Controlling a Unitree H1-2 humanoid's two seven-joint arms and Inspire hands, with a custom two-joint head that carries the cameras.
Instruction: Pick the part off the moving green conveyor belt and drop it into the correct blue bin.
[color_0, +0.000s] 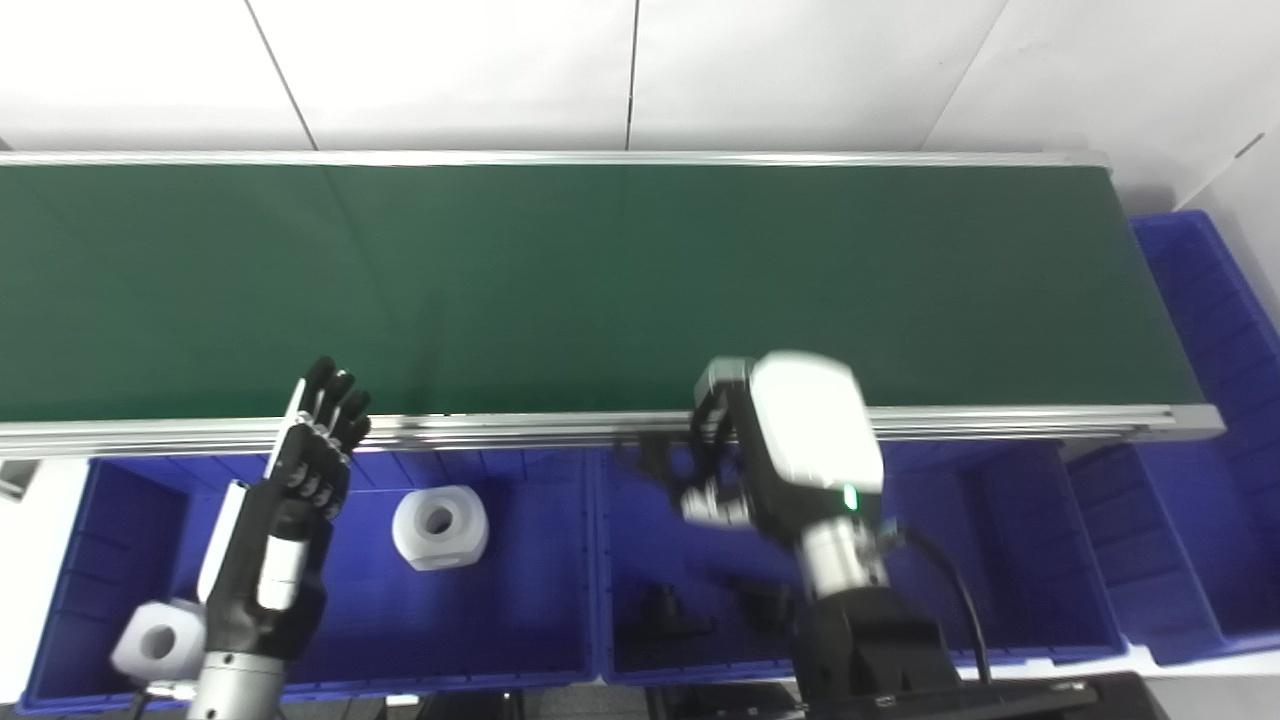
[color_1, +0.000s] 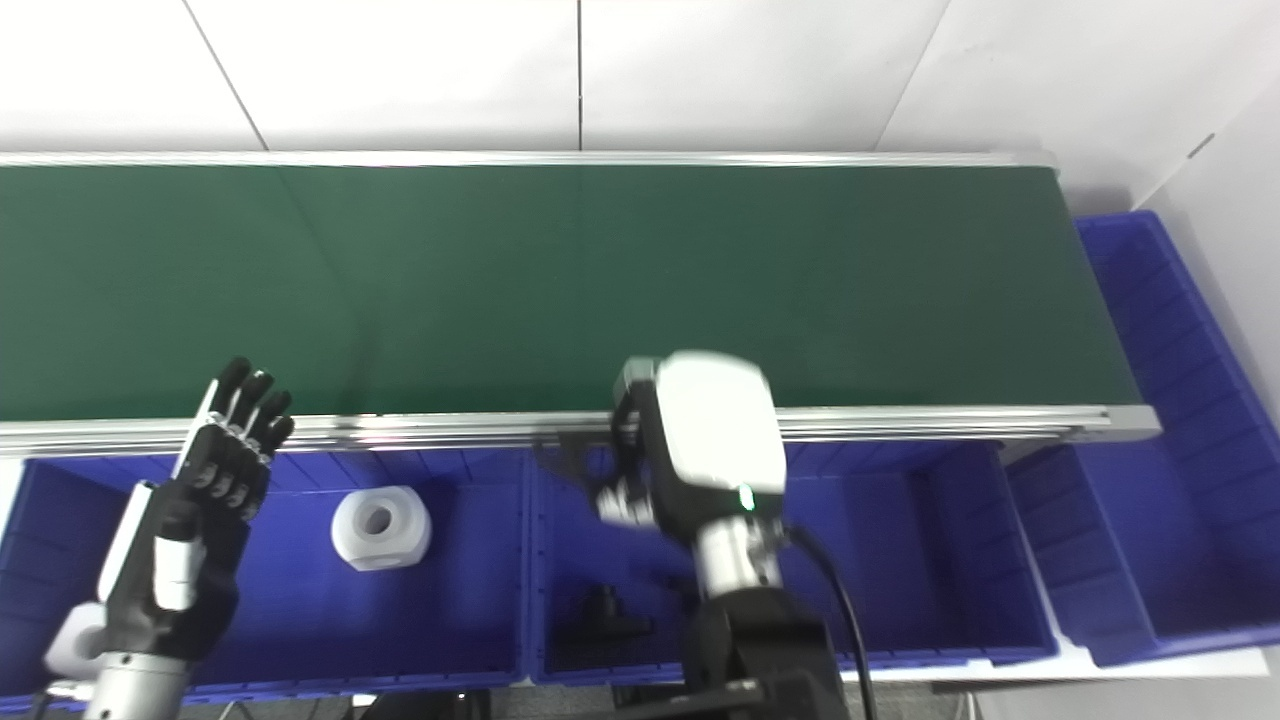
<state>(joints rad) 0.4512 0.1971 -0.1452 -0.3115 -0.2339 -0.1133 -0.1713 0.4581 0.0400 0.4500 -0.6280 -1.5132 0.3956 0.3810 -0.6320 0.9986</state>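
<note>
The green conveyor belt carries no part in either view. My right hand hangs over the middle blue bin, just in front of the belt's near rail. Its white back faces me and its fingers curl down to the left. A dark, blurred part shows at the fingertips and looks held. My left hand stands upright and open over the left blue bin, holding nothing.
Two white rounded blocks lie in the left bin. Black parts lie on the middle bin's floor. A third blue bin runs along the belt's right end. The aluminium rail borders the belt.
</note>
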